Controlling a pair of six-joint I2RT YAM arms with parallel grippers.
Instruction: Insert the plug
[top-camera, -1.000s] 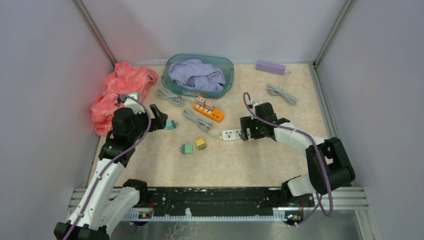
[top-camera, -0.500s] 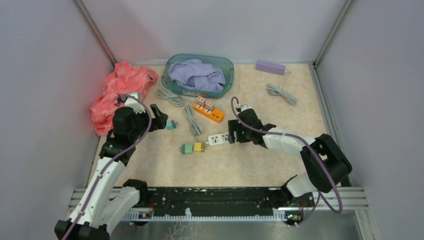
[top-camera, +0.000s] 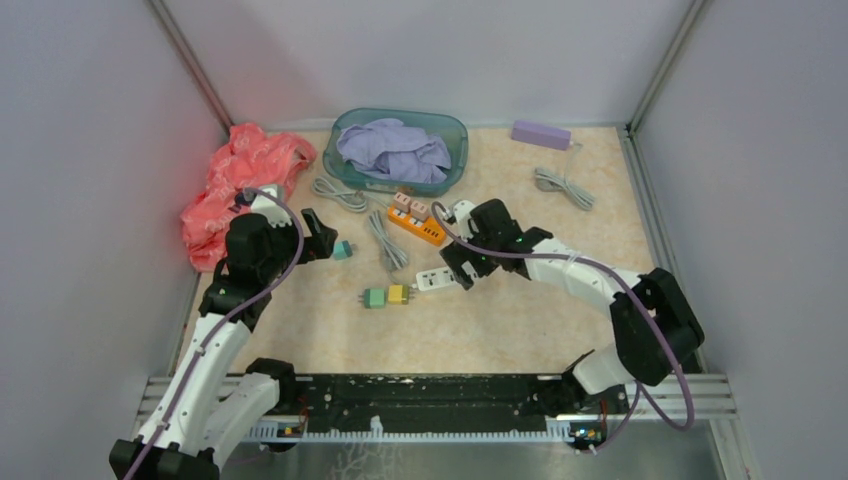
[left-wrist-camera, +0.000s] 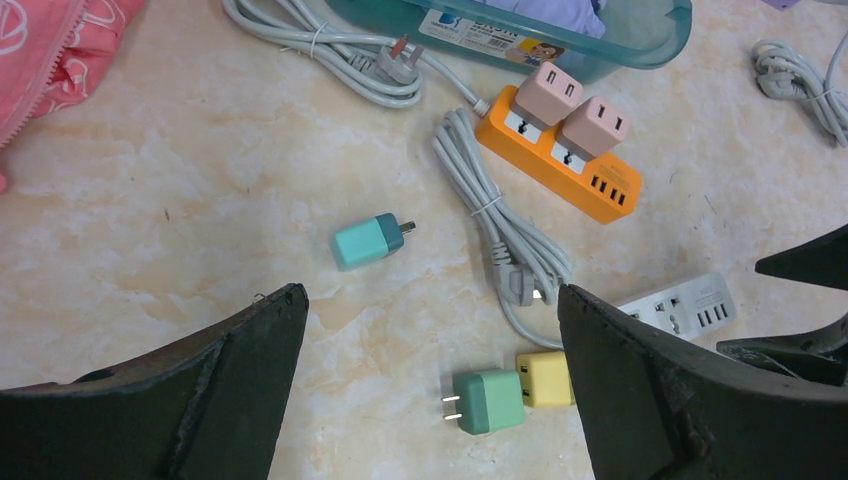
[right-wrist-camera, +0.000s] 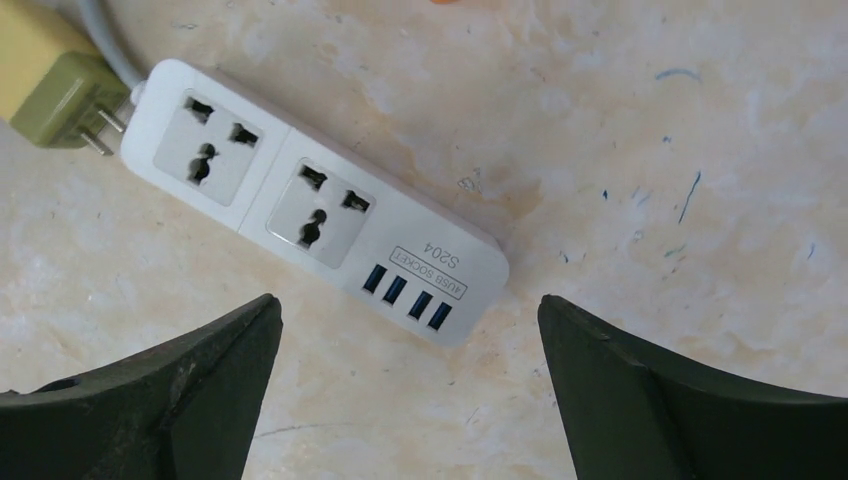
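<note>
A white power strip (top-camera: 438, 277) lies mid-table; it shows two sockets and four USB ports in the right wrist view (right-wrist-camera: 310, 200). A yellow plug (top-camera: 399, 293) lies at its left end, prongs touching it (right-wrist-camera: 50, 85). A green plug (top-camera: 375, 297) lies against the yellow one (left-wrist-camera: 488, 400). A teal plug (top-camera: 343, 250) lies alone further left (left-wrist-camera: 365, 240). My right gripper (top-camera: 462, 266) is open and empty, just above the strip's USB end (right-wrist-camera: 410, 390). My left gripper (top-camera: 318, 236) is open and empty above the table, near the teal plug (left-wrist-camera: 430, 380).
An orange power strip (top-camera: 420, 224) holds two pink plugs. Grey coiled cables (top-camera: 385, 240) lie beside it. A teal basket (top-camera: 335, 160) of lilac cloth stands at the back, a pink cloth (top-camera: 240, 180) at left, a lilac strip (top-camera: 541, 134) with cable at back right.
My right gripper has moved left and pushed the white power strip left against the yellow plug, which slid next to the green plug. The left arm has not moved.
</note>
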